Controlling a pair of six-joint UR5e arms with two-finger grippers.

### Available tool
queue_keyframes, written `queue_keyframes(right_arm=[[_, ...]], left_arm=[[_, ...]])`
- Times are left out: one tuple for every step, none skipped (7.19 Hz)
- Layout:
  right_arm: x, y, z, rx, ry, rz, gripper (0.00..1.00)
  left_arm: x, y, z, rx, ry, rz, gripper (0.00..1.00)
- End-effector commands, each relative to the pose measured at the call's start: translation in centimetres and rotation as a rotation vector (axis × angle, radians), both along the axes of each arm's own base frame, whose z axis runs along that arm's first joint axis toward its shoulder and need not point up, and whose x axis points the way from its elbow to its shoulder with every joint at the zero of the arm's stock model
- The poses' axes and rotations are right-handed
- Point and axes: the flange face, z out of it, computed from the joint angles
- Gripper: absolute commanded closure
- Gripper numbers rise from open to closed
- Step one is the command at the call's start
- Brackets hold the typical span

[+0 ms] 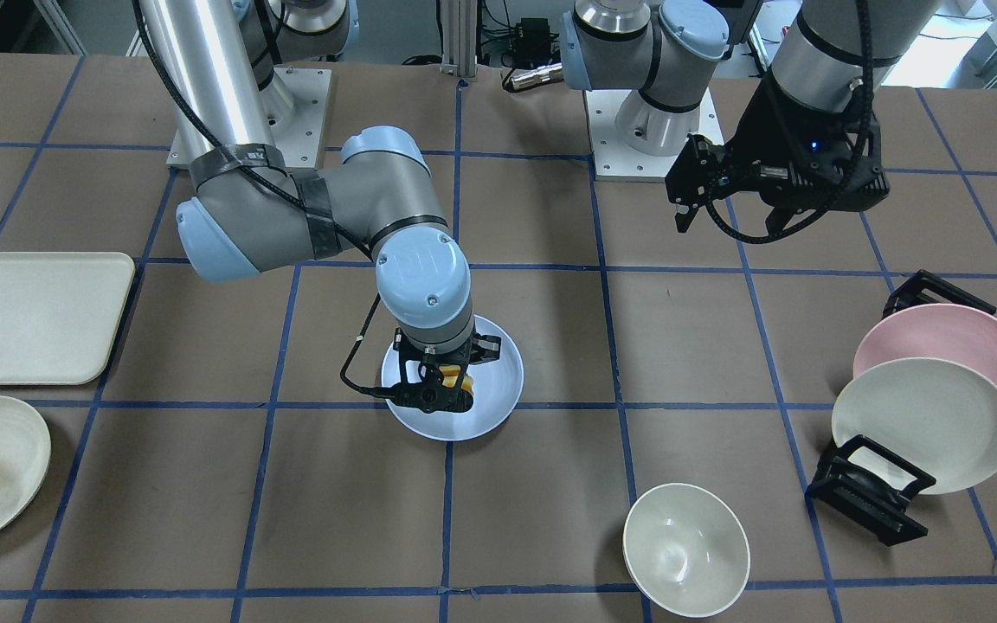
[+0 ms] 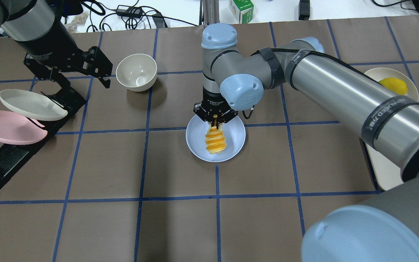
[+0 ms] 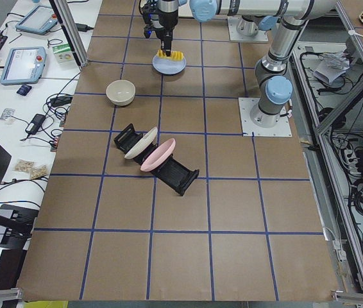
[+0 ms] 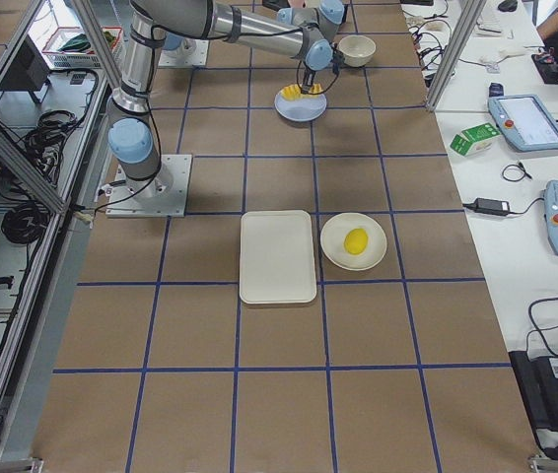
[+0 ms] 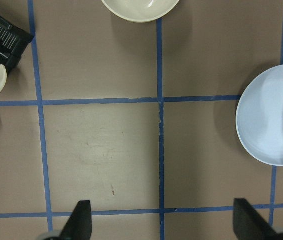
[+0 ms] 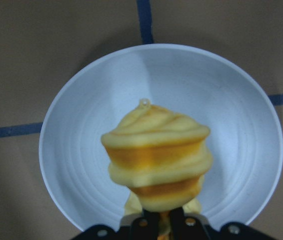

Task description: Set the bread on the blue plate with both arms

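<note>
right jaws — bread (image 2: 215, 140) clamped, blue plate (image 2: 197, 140) beneath

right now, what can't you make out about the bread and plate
Whether the bread touches the blue plate: contact point hidden by the bread itself; side views too small.
Front-facing view: the right gripper covers most of the bread.
Left wrist view: the right edge cuts off both.

The right arm (image 2: 340, 91) reaches far out and its wrist bends straight down. The right gripper (image 2: 215, 123) is pinched tight on one end of the bread (image 2: 215, 141). The left arm (image 2: 31, 29) is off to its own side, up in the air, and the left gripper (image 5: 164, 222) points down with its two fingers wide apart, holding nothing.
</note>
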Motion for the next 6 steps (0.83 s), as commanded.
queue_keyframes(right_arm=[[0.4,0.9,-2.5,0.036,0.015,0.008,1.00],[0.7,0.8,-2.6,0.015,0.005,0.011,1.00],[1.1,1.2,-2.9,0.018,0.007,0.020,0.99],[1.1,1.2,-3.0,0.018,0.008,0.020,0.33],[1.2,1.1,-2.8,0.010,0.005,0.020,0.01],[1.2,1.0,-2.6,0.003,0.000,0.018,0.00]], left_arm=[[0.3,-1.1,0.3,-0.045,-0.043,0.000,0.00],[0.1,-1.4,0.5,-0.077,-0.044,-0.001,0.00],[-0.2,-0.5,-0.2,-0.042,-0.043,-0.005,0.00],[-0.3,0.3,0.0,-0.012,-0.028,0.031,0.00],[0.0,0.3,0.2,-0.015,-0.018,0.041,0.00],[0.1,0.3,0.4,-0.021,-0.016,0.044,0.00]])
